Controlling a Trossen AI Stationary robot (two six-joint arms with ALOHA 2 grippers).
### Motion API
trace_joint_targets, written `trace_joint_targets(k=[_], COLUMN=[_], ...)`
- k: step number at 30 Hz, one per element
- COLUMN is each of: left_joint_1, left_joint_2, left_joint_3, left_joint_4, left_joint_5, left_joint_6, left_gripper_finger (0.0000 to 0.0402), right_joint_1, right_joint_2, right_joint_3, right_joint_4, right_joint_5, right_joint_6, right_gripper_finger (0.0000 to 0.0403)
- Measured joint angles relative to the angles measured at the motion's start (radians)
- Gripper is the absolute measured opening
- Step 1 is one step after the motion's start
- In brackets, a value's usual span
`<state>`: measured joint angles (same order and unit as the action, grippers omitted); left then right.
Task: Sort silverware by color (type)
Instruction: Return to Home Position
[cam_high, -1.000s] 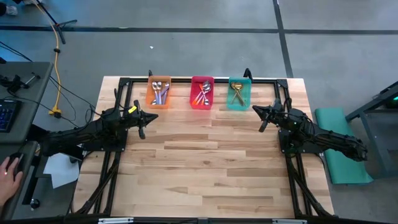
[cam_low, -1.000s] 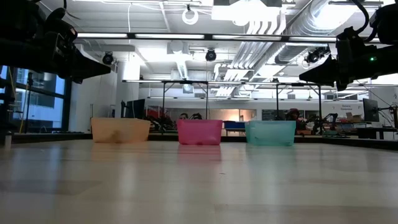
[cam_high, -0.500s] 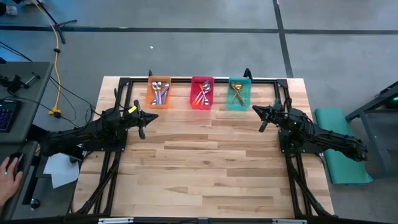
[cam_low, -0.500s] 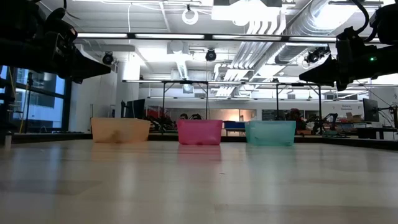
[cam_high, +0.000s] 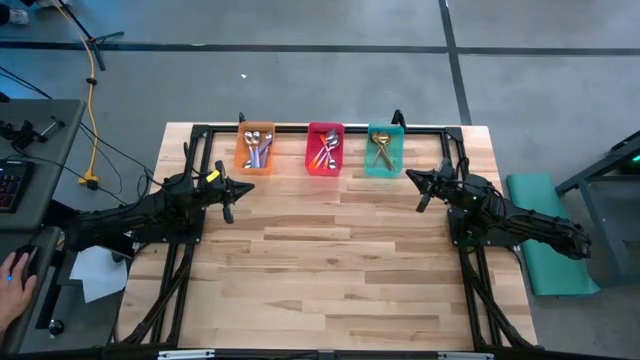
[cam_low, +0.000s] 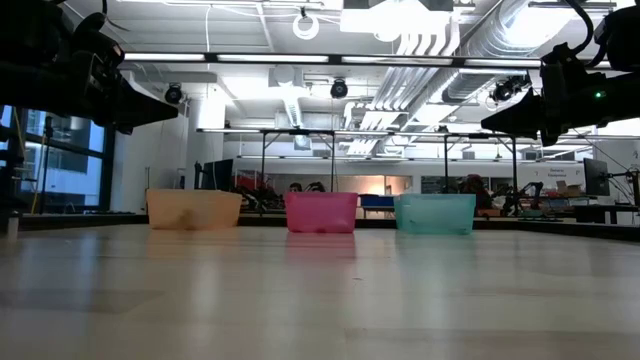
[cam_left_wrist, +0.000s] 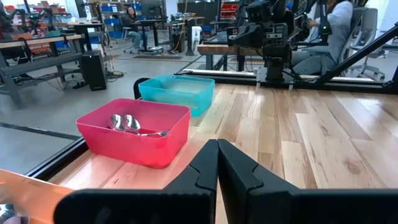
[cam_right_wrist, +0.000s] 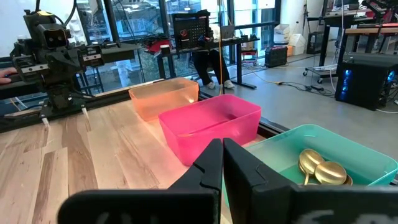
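Note:
Three bins stand in a row at the table's far edge. The orange bin (cam_high: 255, 149) holds purple-handled spoons (cam_high: 256, 147). The pink bin (cam_high: 325, 149) holds silver spoons with orange-red handles (cam_high: 325, 150); their bowls (cam_left_wrist: 124, 123) show in the left wrist view. The green bin (cam_high: 385, 150) holds gold spoons (cam_high: 381, 150), with bowls (cam_right_wrist: 323, 166) visible in the right wrist view. My left gripper (cam_high: 231, 193) hovers shut, near and left of the orange bin. My right gripper (cam_high: 420, 187) hovers shut, near and right of the green bin. Both hold nothing.
A wide bare stretch of wooden tabletop (cam_high: 330, 260) lies between and in front of the arms. A black frame (cam_high: 300, 128) runs along the far edge behind the bins. A person's hand (cam_high: 12, 275) shows off the table at the left.

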<state>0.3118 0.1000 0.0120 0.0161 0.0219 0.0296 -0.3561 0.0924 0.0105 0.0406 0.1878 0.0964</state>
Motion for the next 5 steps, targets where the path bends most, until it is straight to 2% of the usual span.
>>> trace_joint_targets(k=[5], left_joint_1=[0.0], left_joint_2=[0.0], left_joint_3=[0.0], left_joint_4=[0.0], left_joint_5=[0.0], left_joint_6=[0.0], left_gripper_finger=[0.0], right_joint_1=[0.0], right_joint_2=[0.0], right_joint_3=[0.0], right_joint_4=[0.0], right_joint_5=[0.0], right_joint_6=[0.0], right_gripper_finger=[0.0])
